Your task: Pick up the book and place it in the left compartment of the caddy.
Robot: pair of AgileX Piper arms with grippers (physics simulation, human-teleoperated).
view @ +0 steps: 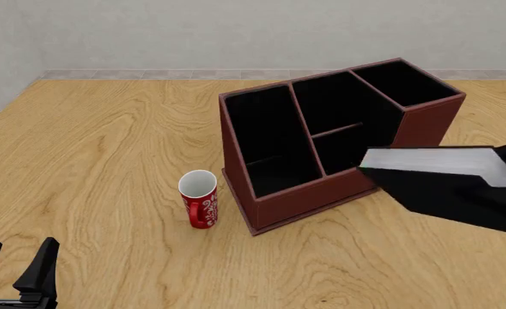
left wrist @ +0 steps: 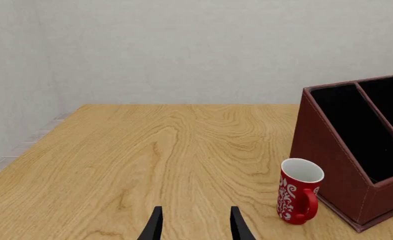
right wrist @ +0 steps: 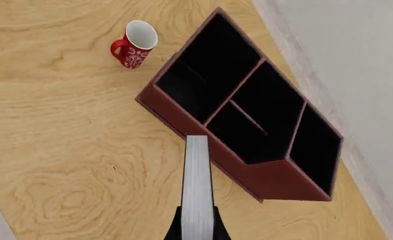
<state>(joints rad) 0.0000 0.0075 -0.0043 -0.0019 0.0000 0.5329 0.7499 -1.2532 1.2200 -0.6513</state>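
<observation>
1. Step in hand: carry phase. The book (view: 433, 161) is off the table (view: 107, 141), held in the air by the right tool (right wrist: 198, 227), its white page edge showing. By my reading the pick-up is done and the placing is not.
2. Position of book: in the front view it hangs over the near right side of the caddy (view: 304, 199), covering part of the front wall. It is not over the left compartment (view: 266, 138); that slot lies further toward the left arm's side. The right wrist view shows the book edge-on, its far end at the caddy's near wall.
3. Right tool: clamped on the book, one finger on each black cover, seen in the right wrist view.
4. Left tool (left wrist: 195, 225): fingers apart, holding nothing, low over bare table, near the table's front-left corner and well apart from the caddy.
5. Next move, as judged: shift the book leftward until it stands over the long slot, line it up with the slot's length, lower, then release. The dividers leave little room for a skewed entry.
6. Count: one book; one caddy, with four sections visible; one red cup (view: 199, 198), upright just beside the caddy's left wall; two tools.
</observation>
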